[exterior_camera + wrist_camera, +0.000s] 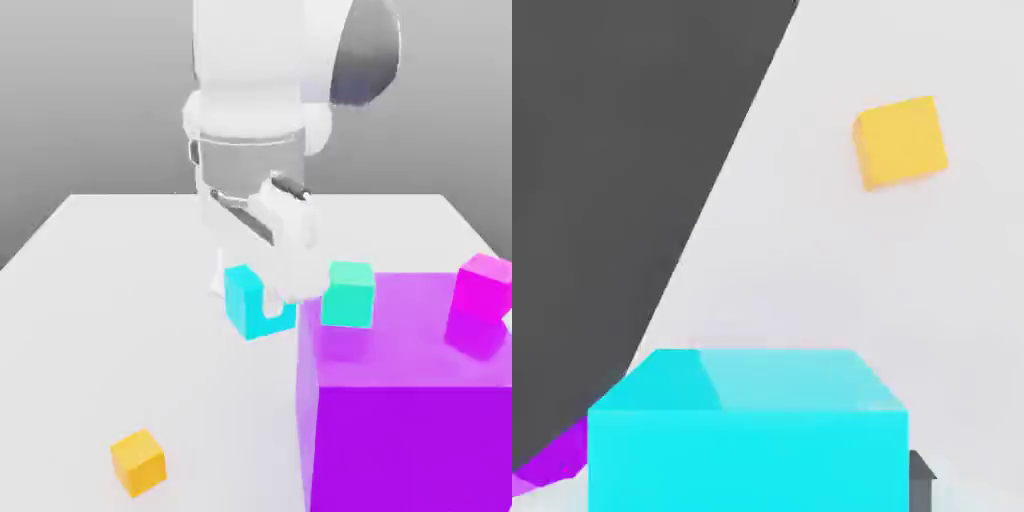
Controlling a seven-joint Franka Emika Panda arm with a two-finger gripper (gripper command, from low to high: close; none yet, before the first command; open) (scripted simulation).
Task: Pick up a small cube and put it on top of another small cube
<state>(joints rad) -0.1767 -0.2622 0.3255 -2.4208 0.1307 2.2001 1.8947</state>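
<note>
While its fingers are clamping the small cyan cube (252, 297), the gripper (268, 290) is carrying it above the white table (90, 330). Next, it is needing alignment over the teal cube (348, 294) at three o'clock.

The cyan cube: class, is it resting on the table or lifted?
Cannot tell. The cyan cube sits between the shut gripper's fingers; its contact with the table isn't visible.
</note>
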